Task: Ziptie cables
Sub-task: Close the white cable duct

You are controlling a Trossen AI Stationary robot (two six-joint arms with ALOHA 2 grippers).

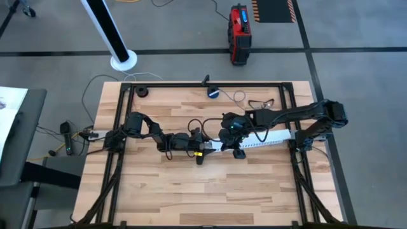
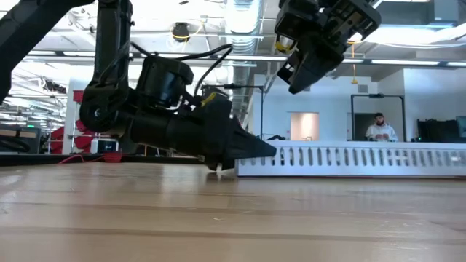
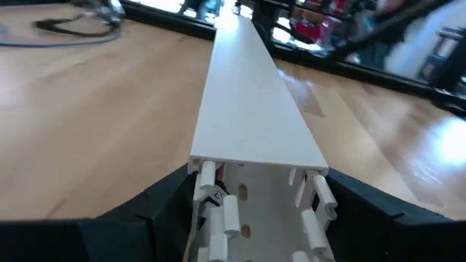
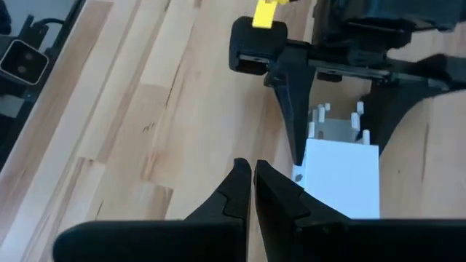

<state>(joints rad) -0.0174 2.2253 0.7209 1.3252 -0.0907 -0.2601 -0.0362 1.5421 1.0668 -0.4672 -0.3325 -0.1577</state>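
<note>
One long white slotted plastic duct (image 1: 267,139): left gripper (image 3: 255,218) fingers straddle its end; right gripper (image 4: 253,191) fingers nearly together above it. Cables hard to make out.

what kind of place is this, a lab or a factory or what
Probably a robotics lab or workshop in an open industrial hall. Two arms are mounted on a framed wooden table; the low view shows exposed ceiling ducts and a person at far benches; a red case sits on the taped concrete floor.
</note>
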